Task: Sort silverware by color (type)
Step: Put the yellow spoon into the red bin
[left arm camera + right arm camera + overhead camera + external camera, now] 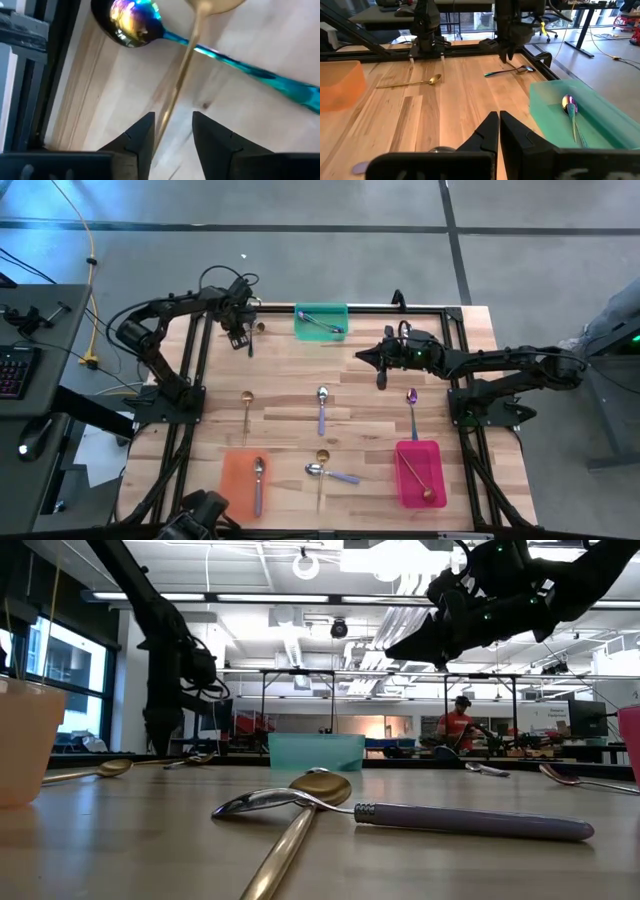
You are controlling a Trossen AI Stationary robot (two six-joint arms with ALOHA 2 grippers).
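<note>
Partly hidden: my left gripper [172, 135] straddles a gold spoon [186, 60] whose bowl is cut off.
Its fingers stand apart over the far left table corner, beside an iridescent spoon [135, 22]. My right gripper [498, 131] hovers mid-table, fingers together, near the green tray [547, 100].

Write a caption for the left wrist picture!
Open left gripper hovers over a gold spoon crossing a rainbow spoon.
</note>
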